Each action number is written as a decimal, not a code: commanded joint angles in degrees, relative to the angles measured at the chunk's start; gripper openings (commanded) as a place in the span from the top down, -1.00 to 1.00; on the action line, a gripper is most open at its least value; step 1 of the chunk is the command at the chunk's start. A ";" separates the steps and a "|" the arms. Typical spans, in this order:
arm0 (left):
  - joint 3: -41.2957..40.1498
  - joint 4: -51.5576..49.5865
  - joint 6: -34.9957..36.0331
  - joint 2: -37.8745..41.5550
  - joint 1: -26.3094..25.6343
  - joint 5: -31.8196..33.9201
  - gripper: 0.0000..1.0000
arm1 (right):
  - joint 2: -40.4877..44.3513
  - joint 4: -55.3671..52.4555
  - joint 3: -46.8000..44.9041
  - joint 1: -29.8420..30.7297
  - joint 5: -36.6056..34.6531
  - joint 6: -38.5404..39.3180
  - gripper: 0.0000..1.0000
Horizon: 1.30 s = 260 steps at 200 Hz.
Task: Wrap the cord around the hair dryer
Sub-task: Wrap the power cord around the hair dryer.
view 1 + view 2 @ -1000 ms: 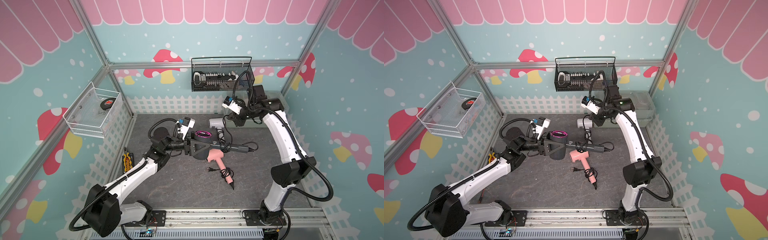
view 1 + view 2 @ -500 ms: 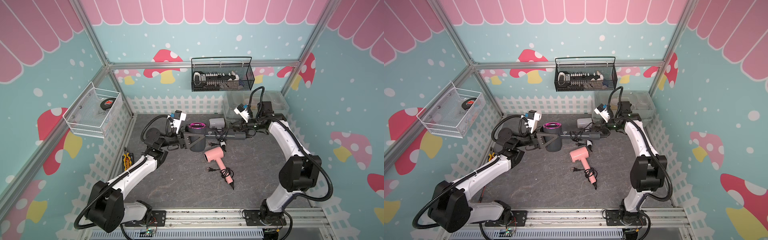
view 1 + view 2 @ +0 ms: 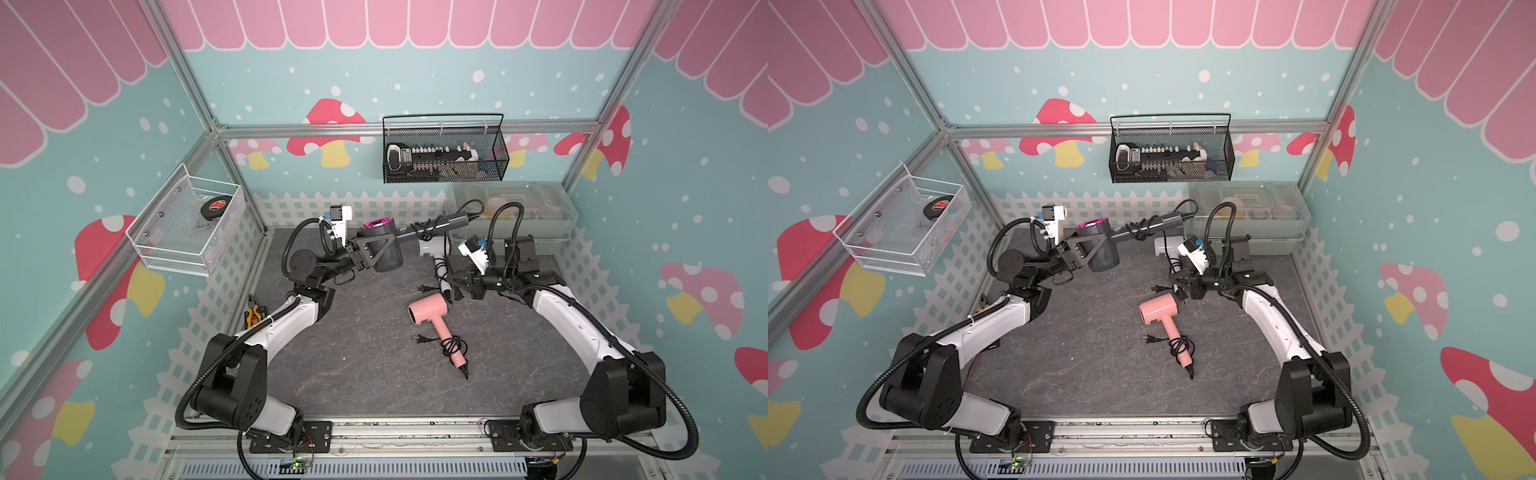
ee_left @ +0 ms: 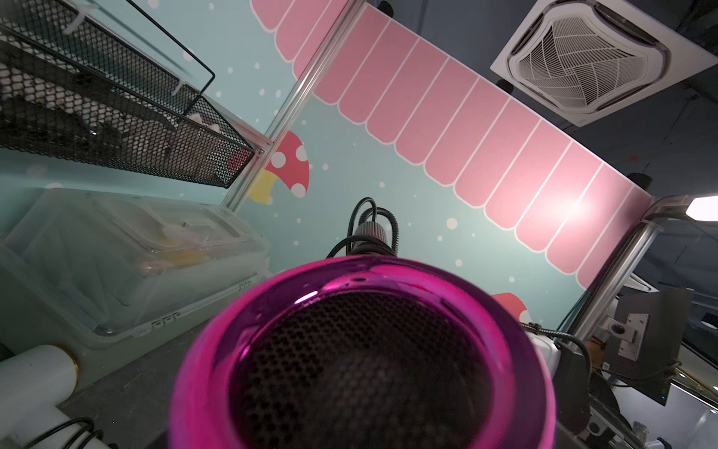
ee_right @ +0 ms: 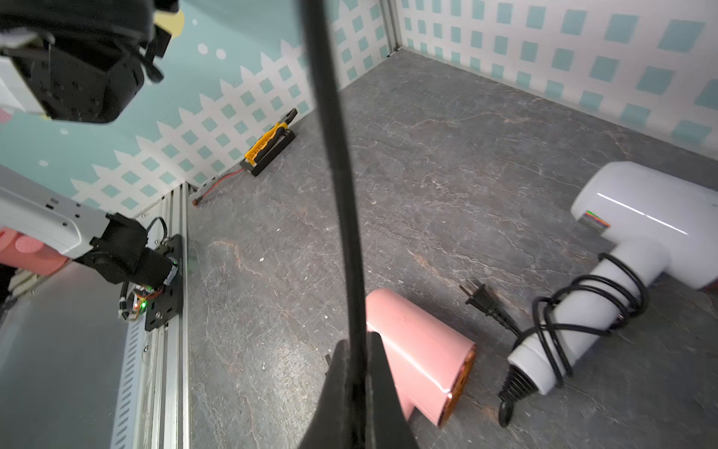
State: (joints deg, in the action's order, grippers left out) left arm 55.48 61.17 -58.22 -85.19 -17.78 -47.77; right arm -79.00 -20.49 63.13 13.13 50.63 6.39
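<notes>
The grey hair dryer (image 3: 384,257) with a magenta ring (image 4: 361,350) hangs above the table's back left. My left gripper (image 3: 379,252) is shut on its barrel. Its handle (image 3: 442,221) points right towards the back wall, with black cord (image 3: 424,229) looped round it. In the left wrist view the dryer's rear grille hides the jaws. My right gripper (image 3: 452,290) sits low beside the pink dryer's barrel, shut on a stretch of the cord (image 5: 342,194) that runs straight up from its fingertips (image 5: 384,373). Both grippers show in a top view too, left (image 3: 1090,249) and right (image 3: 1181,289).
A pink hair dryer (image 3: 428,311) lies mid-table with its cord bundled at the handle. A white hair dryer (image 3: 432,249) with wrapped cord lies behind it. A clear plastic box (image 3: 515,208) stands at the back right, under a black mesh basket (image 3: 442,153). A yellow tool (image 5: 268,145) lies by the left fence.
My left arm has carried the grey dryer up and back to the left. My right gripper has dropped from high at the back to just above the table beside the pink dryer, still holding the cord.
</notes>
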 commanded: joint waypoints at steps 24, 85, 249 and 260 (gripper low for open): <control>6.13 -17.36 14.24 3.60 0.20 7.72 1.00 | 2.02 -10.50 2.89 11.40 -14.24 3.09 1.00; 7.97 -45.15 34.12 8.48 0.05 15.91 1.00 | 1.74 -29.35 15.27 23.86 -33.00 6.32 1.00; 7.10 -76.28 51.36 13.43 -12.15 4.10 1.00 | -14.12 -43.67 49.72 24.74 -59.68 26.28 1.00; 6.84 -76.27 51.45 13.59 -12.56 2.32 1.00 | -16.47 -43.54 51.69 23.65 -57.29 27.27 1.00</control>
State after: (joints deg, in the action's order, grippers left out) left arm 63.24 -14.28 -9.52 -73.25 -28.84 -37.93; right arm -91.44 -65.36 110.65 38.63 -9.43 28.56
